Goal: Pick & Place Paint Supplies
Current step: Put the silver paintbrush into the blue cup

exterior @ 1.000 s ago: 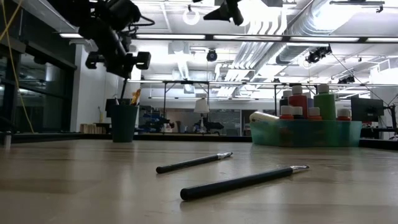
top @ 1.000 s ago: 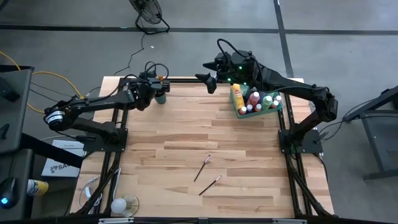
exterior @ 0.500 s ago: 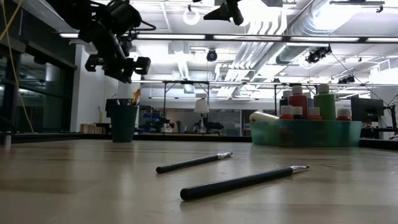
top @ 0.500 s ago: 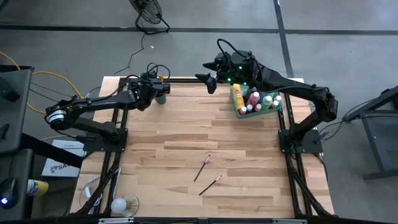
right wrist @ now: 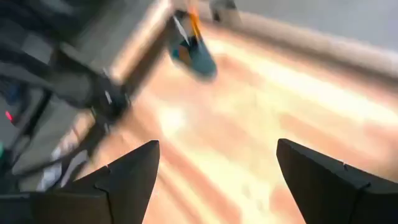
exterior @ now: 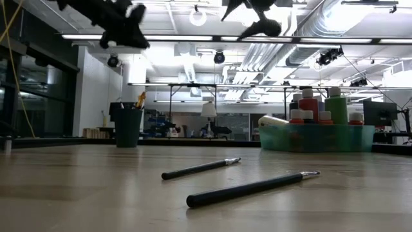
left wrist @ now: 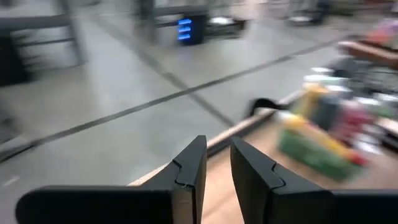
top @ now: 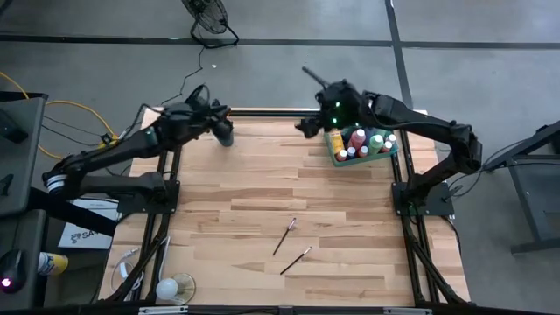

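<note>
Two brushes (top: 295, 247) lie loose on the table (top: 262, 192) toward its near edge, close together and apart from both arms. At the far right corner the tray (top: 388, 150) holds the bottles (top: 358, 140). The right gripper (top: 306, 125) hangs just beside it, fingers spread wide and empty. At the far left, the left gripper (top: 216, 115) hangs above the cup (top: 226, 136), fingers a narrow gap apart, holding nothing.
</note>
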Robot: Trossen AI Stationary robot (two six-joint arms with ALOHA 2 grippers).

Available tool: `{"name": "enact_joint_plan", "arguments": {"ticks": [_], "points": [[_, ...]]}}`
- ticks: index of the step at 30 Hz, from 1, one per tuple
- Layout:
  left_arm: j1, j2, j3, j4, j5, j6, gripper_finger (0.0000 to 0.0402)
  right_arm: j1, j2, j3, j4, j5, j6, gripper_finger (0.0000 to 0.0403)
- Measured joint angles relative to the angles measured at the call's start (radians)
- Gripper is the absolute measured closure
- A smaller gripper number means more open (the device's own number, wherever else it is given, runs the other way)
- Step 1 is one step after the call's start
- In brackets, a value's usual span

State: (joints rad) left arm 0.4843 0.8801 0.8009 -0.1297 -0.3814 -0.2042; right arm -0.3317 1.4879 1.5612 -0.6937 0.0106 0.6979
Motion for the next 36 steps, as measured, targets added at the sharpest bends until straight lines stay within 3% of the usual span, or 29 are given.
{"name": "enact_joint_plan", "arguments": {"ticks": [3,7,20,28,36], "points": [[0.0,-0.064,0.0,0.0,0.113,0.041,0.0332,0.042,0.005,0.0,-0.144,-0.02,0.124,0.0085],[0.0,-0.133,0.001,-0.01,0.184,0.076,0.0332,0.136,0.022,0.0,-0.275,0.009,0.303,0.0085],[0.0,-0.21,0.001,-0.117,0.309,0.125,0.0332,0.519,0.11,-0.001,-0.322,0.3,1.066,0.0085],[0.0,-0.209,0.001,-0.118,0.414,0.126,0.0332,0.673,0.254,-0.001,-0.329,0.301,1.472,0.0098],[0.0,-0.21,0.001,-0.171,0.428,0.125,0.0332,0.736,0.386,-0.001,-0.336,0.25,1.713,0.0115]]}}
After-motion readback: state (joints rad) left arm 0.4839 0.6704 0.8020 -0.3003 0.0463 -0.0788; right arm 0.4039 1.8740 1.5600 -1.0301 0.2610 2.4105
